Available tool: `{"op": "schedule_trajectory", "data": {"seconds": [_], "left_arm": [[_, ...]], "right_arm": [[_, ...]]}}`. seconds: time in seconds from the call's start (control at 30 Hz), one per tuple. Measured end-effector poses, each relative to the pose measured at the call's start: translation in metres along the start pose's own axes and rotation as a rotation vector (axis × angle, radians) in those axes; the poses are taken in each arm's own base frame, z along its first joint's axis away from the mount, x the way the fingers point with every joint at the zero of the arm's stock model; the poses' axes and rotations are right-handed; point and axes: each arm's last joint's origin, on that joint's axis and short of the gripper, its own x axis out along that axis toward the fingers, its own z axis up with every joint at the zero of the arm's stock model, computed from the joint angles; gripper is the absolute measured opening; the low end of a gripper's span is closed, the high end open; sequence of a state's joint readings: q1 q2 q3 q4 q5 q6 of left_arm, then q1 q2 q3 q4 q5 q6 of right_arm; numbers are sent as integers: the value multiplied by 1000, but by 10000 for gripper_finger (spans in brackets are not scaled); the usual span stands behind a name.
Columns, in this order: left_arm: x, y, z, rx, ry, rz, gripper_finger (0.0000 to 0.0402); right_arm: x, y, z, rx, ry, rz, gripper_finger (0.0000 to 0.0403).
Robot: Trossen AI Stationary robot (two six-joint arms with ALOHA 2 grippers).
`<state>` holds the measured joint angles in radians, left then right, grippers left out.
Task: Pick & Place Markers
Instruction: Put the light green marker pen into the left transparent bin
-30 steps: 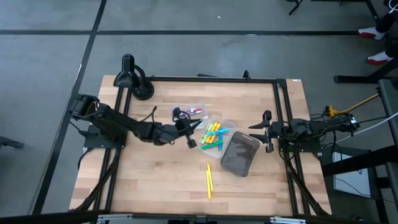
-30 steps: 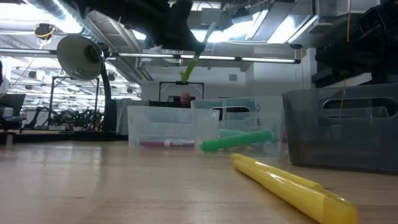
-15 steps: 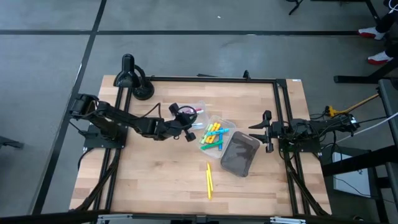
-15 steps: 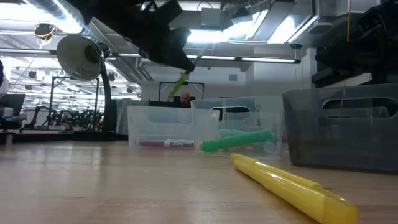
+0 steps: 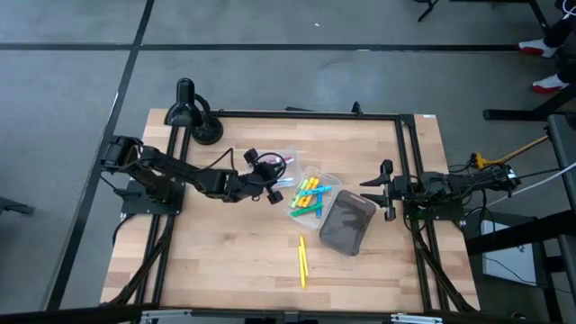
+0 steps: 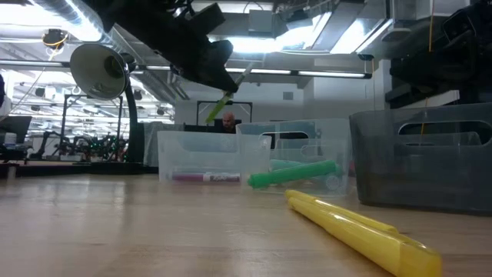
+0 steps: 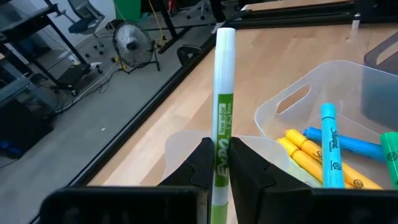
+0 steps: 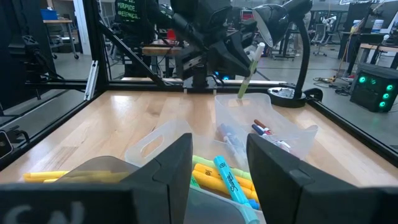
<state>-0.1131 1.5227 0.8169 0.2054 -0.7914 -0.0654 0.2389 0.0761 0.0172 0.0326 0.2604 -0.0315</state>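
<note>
My left gripper hangs over the table's middle, shut on a green marker with a white end. It hovers above a clear tray that holds red and dark markers. A second clear tray, beside it, holds yellow, blue and green markers. A yellow marker lies flat on the wood nearer the near edge. My right gripper waits open at the table's right side, touching nothing. My left gripper pinches the green marker's barrel between its two fingers. The marker runs across the fingers and sticks out above and below them, white end up. It is lifted clear and slants downward over the clear tray.
A dark grey bin stands right of the trays, between them and my right gripper. A black desk lamp stands at the far left corner. Bare wood lies along the near edge and the left part of the table. A person sits in the room behind.
My left gripper, still shut on the green marker, has drawn back from above the tray of yellow and blue markers toward the table's left and has sunk a little. It now hangs over the tray with red and dark markers.
</note>
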Motion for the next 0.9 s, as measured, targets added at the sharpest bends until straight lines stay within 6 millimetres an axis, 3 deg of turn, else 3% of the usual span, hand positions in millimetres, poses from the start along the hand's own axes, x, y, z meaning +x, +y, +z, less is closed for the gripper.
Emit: {"op": "schedule_trajectory", "data": {"seconds": [0.5,0.9], "left_arm": [[14,15,0,-49,24,-3,26],[31,34,-10,-177,147,-82,41]], "right_arm": [[0,0,0,0,0,0,152],[0,0,0,0,0,0,152]]}}
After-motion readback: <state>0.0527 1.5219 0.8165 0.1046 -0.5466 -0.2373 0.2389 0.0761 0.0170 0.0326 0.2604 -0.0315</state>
